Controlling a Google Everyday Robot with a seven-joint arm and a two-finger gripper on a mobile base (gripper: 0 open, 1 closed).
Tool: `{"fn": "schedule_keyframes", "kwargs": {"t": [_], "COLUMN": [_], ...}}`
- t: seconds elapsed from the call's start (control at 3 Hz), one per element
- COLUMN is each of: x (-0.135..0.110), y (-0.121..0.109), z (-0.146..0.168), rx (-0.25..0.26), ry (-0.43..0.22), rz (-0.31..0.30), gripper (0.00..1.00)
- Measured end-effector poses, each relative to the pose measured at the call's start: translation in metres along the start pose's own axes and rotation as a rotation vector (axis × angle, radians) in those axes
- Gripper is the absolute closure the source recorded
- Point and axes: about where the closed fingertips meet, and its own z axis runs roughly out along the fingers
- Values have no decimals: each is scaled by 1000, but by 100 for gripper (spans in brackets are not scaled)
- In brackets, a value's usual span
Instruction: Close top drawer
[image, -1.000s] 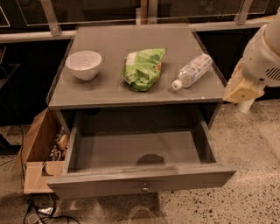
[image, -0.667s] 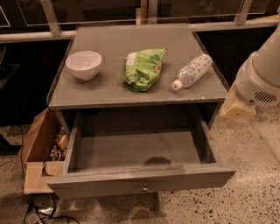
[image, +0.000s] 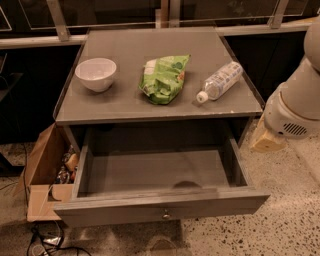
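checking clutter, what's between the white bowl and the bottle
Camera view: a green snack bag lies between the white bowl and the bottle. The gripper hangs right of the open top drawer.

The wide, shallow grey wooden drawer (image: 115, 212) stands pulled far out from under the counter (image: 130, 100), level, its inside facing up and a small round metal knob (image: 165, 216) centred on its plain front panel, with the gripper (image: 263, 142) off its right side, apart from it.
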Motion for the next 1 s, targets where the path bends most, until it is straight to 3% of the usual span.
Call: {"fn": "schedule_keyframes", "kwargs": {"t": [0.33,1.0], "x": [0,9], "y": [4,60], "z": [1,39], "rx": [-12,-120], "ry": [-3,-10], "rz": [-7,28], "gripper": [100,100]}}
